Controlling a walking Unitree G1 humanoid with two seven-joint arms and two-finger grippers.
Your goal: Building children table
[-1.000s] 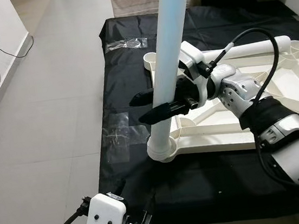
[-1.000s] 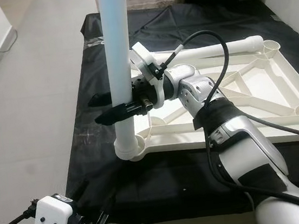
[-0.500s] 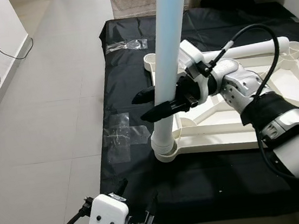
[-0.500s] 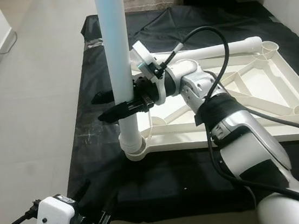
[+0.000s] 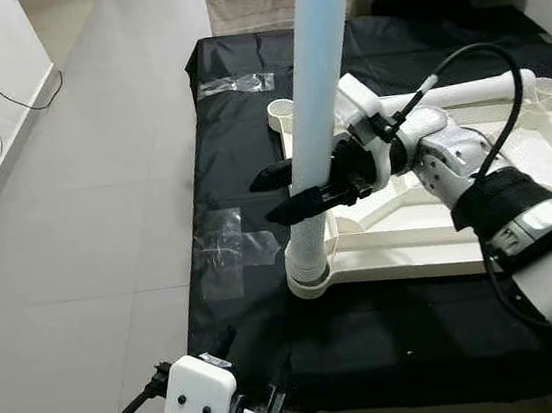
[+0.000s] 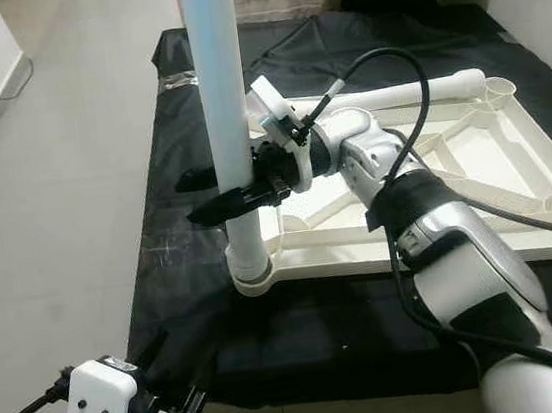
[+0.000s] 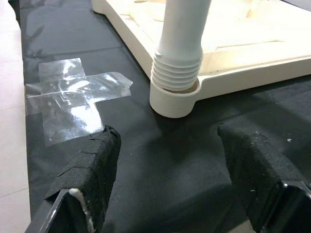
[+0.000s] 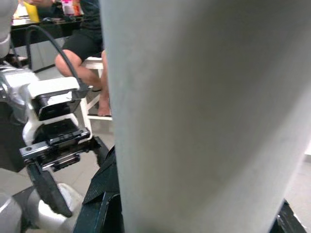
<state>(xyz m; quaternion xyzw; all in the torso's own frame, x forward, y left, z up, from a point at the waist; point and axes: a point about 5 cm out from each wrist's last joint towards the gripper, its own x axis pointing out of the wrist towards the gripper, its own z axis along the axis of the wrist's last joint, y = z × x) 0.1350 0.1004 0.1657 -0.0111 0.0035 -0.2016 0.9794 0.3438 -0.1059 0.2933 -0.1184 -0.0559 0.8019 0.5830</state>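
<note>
Grey floor tiles surround a black mat [image 5: 237, 302], and on this mat lies the white table frame [image 5: 515, 187], upside down. The right gripper [image 5: 289, 191] is closed around a pale upright table leg [image 5: 314, 91], one finger on each side of it. The ribbed lower end of the leg stands in the corner socket [image 7: 173, 99] at the near left corner of the frame, but some rings are visible above the rim, so it seems not fully seated. The left gripper [image 7: 175, 160] hangs low with its fingers apart, just beside this socket, holding nothing. Another leg [image 5: 464, 93] lies along the far edge of the frame. Probably most legs remain to be mounted.
</note>
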